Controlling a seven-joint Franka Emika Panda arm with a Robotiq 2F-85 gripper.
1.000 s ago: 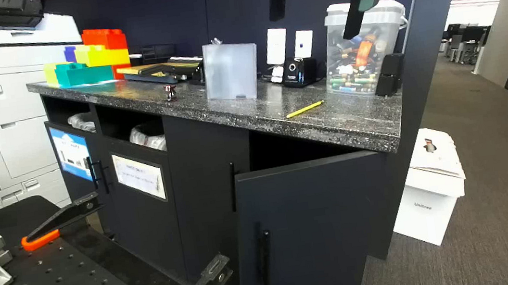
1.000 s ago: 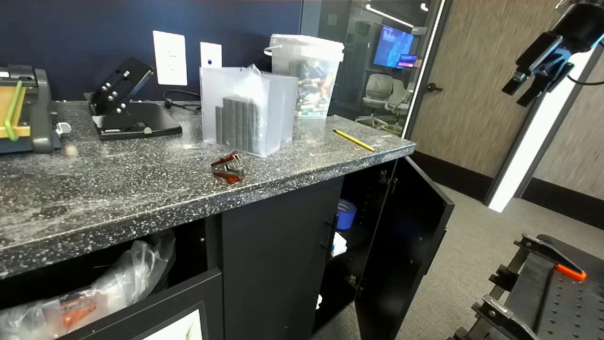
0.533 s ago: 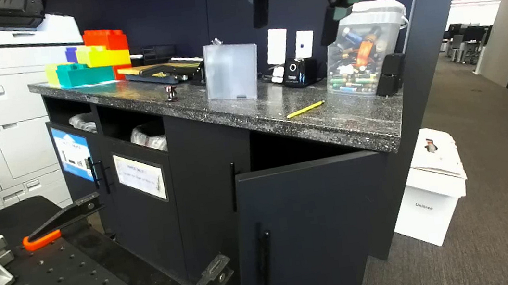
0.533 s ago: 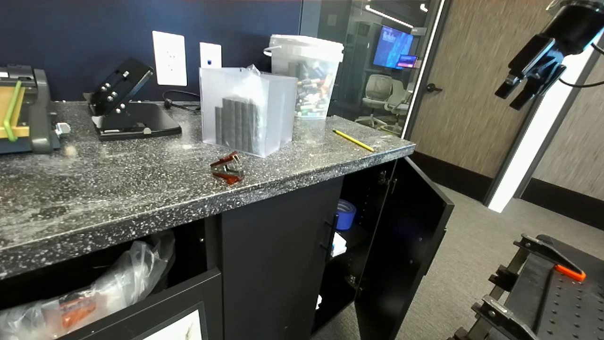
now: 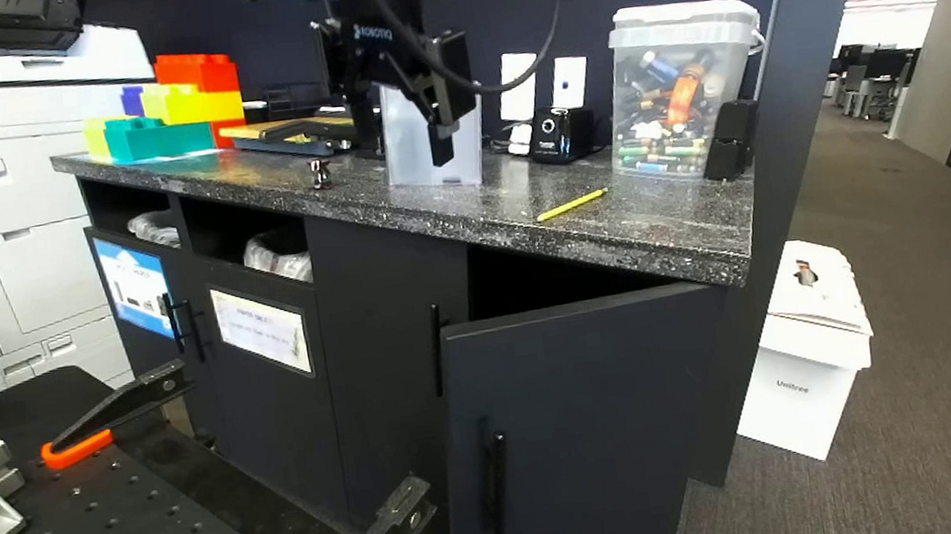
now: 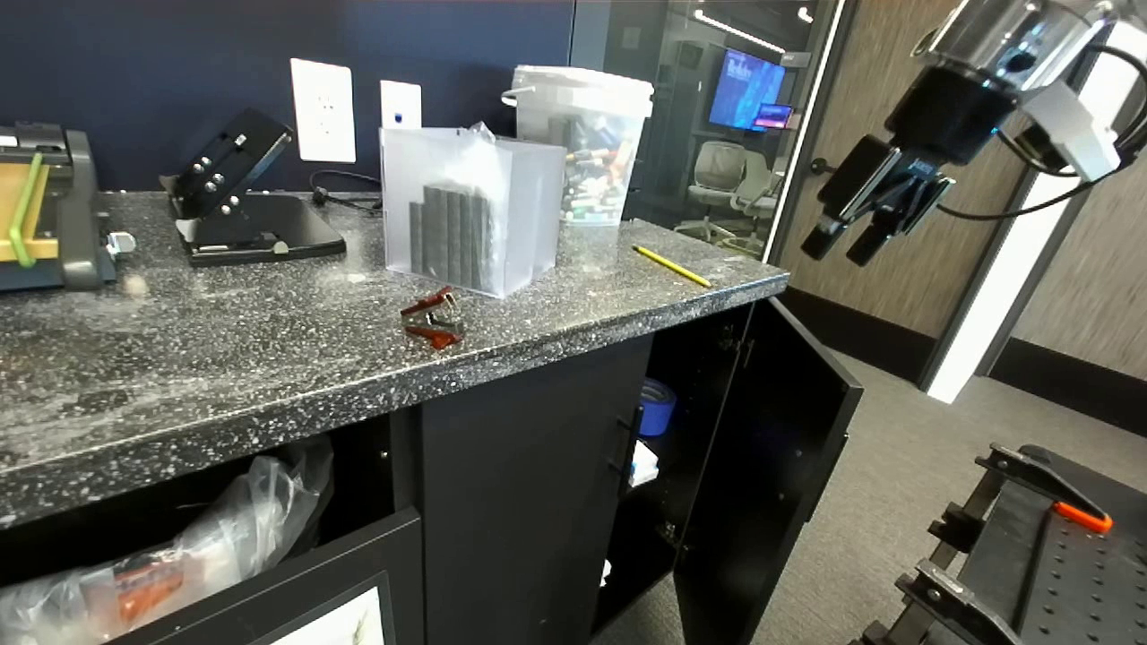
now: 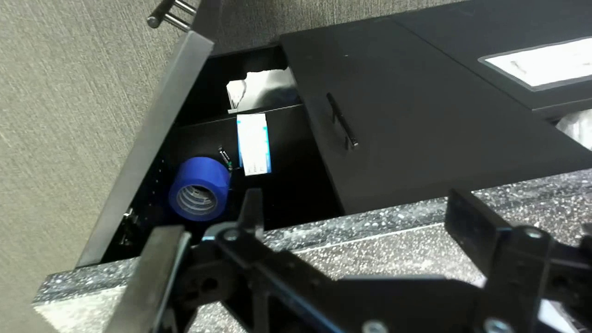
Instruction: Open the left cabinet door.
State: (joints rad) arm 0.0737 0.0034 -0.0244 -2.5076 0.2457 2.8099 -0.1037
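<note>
The left cabinet door (image 5: 378, 361) is a flat matte black panel, shut under the granite counter, also seen in an exterior view (image 6: 529, 493). In the wrist view the left cabinet door (image 7: 430, 120) shows its slim bar handle (image 7: 342, 121), which also shows in an exterior view (image 5: 438, 350). My gripper (image 6: 842, 244) hangs above counter height, fingers pointing down, apart from the door and its handle. In an exterior view my gripper (image 5: 403, 134) appears in front of the clear box. In the wrist view my gripper (image 7: 358, 210) has its fingers wide apart with nothing between them.
The matching right door (image 5: 586, 426) stands swung open, its edge sticking outward (image 6: 780, 466). Blue tape (image 7: 201, 173) and a white box (image 7: 253, 145) lie inside. The counter (image 6: 251, 331) holds a clear box (image 6: 529, 215), a pencil (image 6: 672, 266) and a staple remover (image 6: 432, 318).
My gripper has moved leftward and lower in both exterior views and has turned, bringing more of the wrist into view. Both doors stand as before.
</note>
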